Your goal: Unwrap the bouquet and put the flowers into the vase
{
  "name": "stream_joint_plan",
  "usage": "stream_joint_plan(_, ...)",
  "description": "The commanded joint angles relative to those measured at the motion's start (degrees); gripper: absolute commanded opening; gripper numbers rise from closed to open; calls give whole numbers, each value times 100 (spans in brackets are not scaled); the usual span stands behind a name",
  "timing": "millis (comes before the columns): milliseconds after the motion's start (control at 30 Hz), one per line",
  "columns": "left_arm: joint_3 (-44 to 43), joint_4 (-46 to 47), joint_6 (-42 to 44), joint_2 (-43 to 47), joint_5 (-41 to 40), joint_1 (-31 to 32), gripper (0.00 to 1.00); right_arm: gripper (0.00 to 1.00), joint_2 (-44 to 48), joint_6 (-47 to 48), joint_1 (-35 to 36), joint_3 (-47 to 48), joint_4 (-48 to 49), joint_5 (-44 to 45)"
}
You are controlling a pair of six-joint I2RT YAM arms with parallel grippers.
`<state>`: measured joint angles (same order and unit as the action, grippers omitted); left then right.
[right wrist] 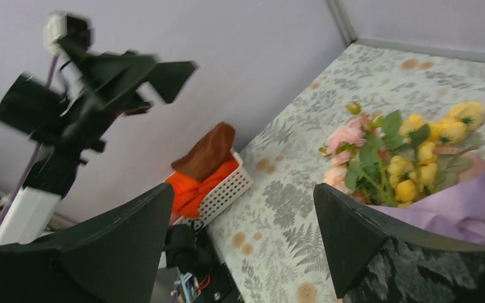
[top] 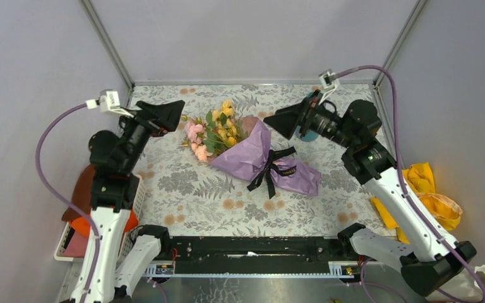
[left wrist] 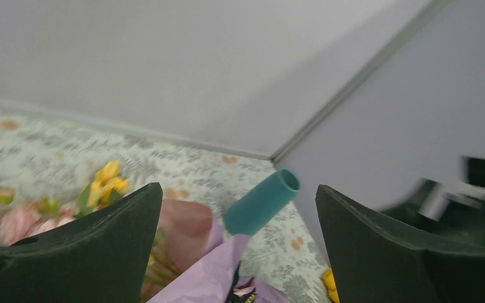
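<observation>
While bouquet [top: 260, 159] lies mid table [top: 189, 202], off edges, L claw [top: 172, 115] & R claw [top: 282, 121] gape wide, empty.

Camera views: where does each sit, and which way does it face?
Top external: above and behind the bases, looking down on the floral table; both arms show, left gripper and right gripper open.
Left wrist: faces rightward to the far corner, at the slim teal vase; own black fingers frame it.
Right wrist: faces leftward at the left arm and white plastic basket; own fingers show.
Shared: all see the bouquet of pink and yellow roses in lilac crinkly paper.
</observation>
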<state>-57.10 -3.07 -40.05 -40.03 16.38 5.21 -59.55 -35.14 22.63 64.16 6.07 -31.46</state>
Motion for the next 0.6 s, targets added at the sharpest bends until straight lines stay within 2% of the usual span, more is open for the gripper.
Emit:
stream_joint_plan(0,-27,-739,199,-594,-885,21,99,86,-277,983,1039,330,-1348,1337)
stream_joint_plan(133,59,-1045,282,-974,-974,58,99,75,-740,971,1662,-230,-1527,2110)
stream_joint_plan(300,575,-952,261,-926,-999,244,99,60,-1047,828,1792,-1262,-1475,2789)
stream_joint_plan(433,686,-832,258,-780,-1012,516,99,54,-1250,749,1795,-1919,-1240,3030)
stream_joint_plan(567,510,-839,350,-735,-1044,1104,99,50,-1386,837,1793,-2033,-1309,3505)
